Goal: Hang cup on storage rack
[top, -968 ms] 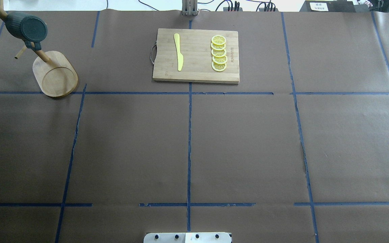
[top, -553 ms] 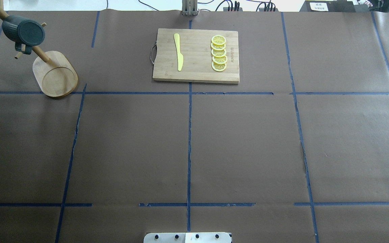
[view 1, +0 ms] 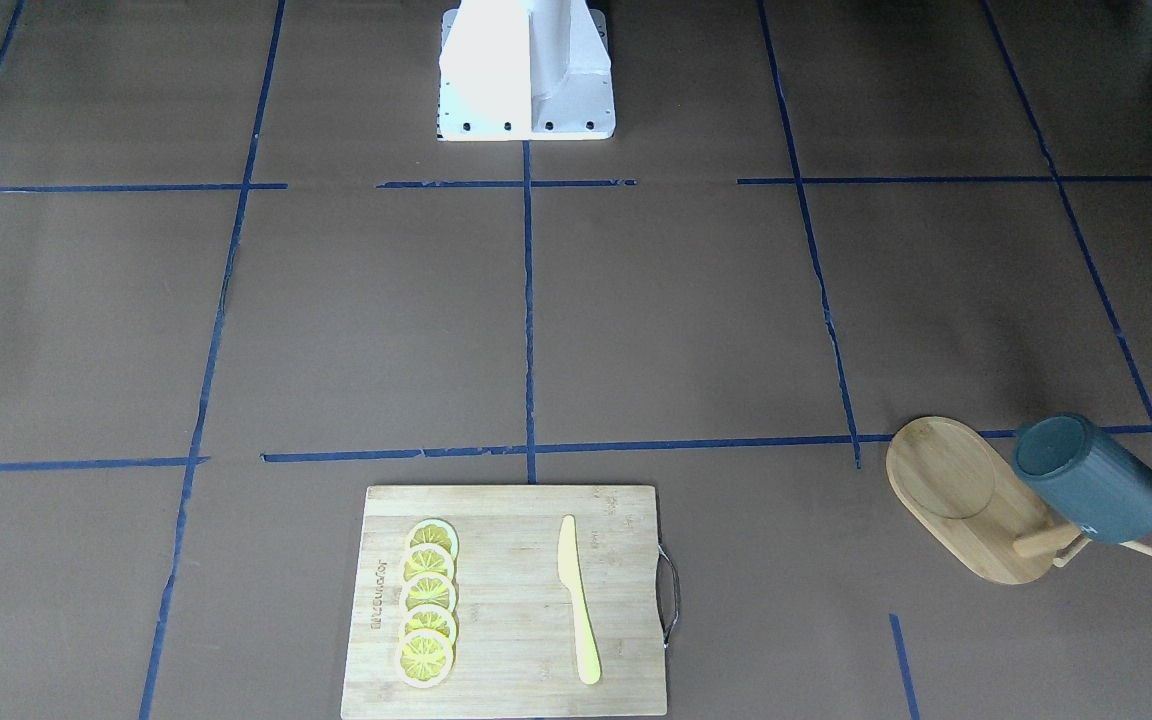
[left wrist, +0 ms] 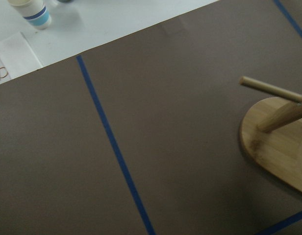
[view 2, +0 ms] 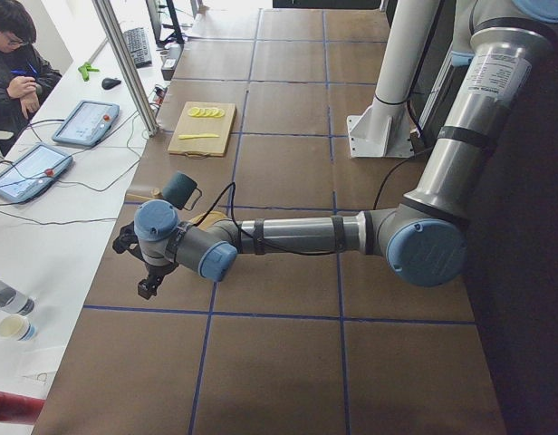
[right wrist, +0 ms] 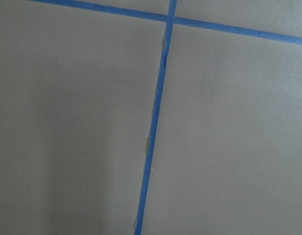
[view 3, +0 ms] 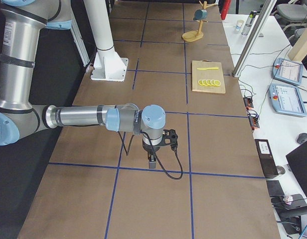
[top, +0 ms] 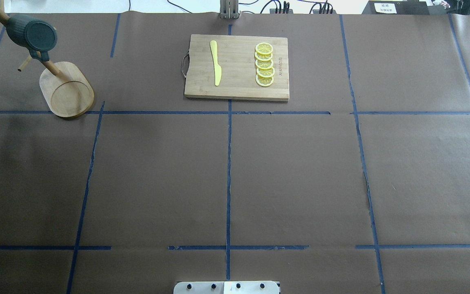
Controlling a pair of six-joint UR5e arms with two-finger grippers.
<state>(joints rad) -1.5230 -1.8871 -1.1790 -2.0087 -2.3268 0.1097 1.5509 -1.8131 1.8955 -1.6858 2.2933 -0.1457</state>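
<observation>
The dark grey-blue cup point(top: 31, 34) hangs by its handle on a peg of the bamboo storage rack point(top: 67, 90) at the table's far left, its bottom facing the overhead camera. It also shows in the front-facing view point(view 1: 1091, 480), beside the rack's oval base point(view 1: 946, 490). My left gripper point(view 2: 148, 276) shows only in the exterior left view, off the cup and nearer the camera than the rack; it is open. My right gripper point(view 3: 158, 149) shows only in the exterior right view, over bare table far from the rack; it is open. The left wrist view shows the rack's base point(left wrist: 278, 142) and one peg.
A bamboo cutting board point(top: 237, 67) with a yellow knife point(top: 216, 63) and several lemon slices point(top: 264, 64) lies at the far middle. Blue tape lines cross the brown table cover. An operator's bench with tablets and cables runs along the far edge.
The hanging cup swung a little to the left on its peg and then back to where it was. My left gripper's fingertip left the overhead view; nothing else moved there.
</observation>
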